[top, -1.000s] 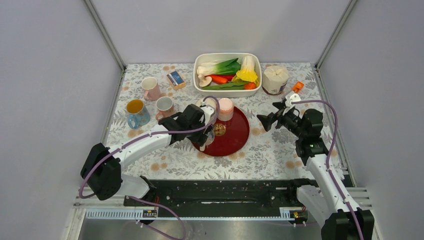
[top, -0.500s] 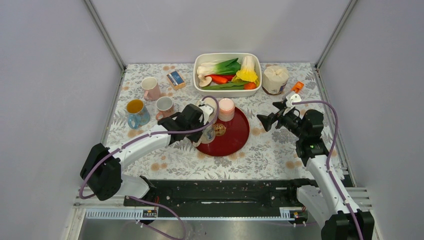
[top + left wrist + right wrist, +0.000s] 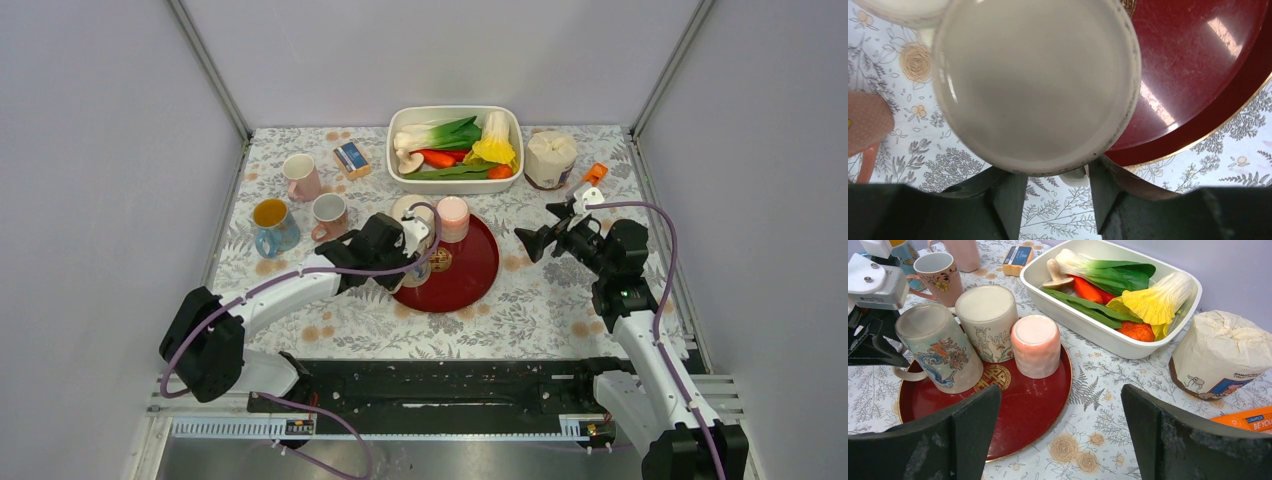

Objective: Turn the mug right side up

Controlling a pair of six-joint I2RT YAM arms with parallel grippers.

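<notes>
On the round red tray [image 3: 1023, 400] the dragon-painted ceramic mug [image 3: 940, 347] tilts base-up, unrighted, handle between the fingers of my left pincer [image 3: 1054, 181], pinched or not I cannot tell.

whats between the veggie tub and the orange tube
A paper-wrapped roll stands between the tub and the tube, clear in the top view.

Dragon mug [image 3: 940, 347]: glazed ceramic, glossy painted wall. Its upturned base is pale and glossy, with a speckled rim.
Tray [image 3: 1033, 395]: red, lacquer look, high gloss, fine scratches, gold edge.
Table cover [image 3: 1108, 440]: smooth printed sheet, faint sheen.
Tub [image 3: 1088, 327]: white, smooth, plastic-looking.
Roll wrapper [image 3: 1220, 347]: crinkled matt paper.
</notes>
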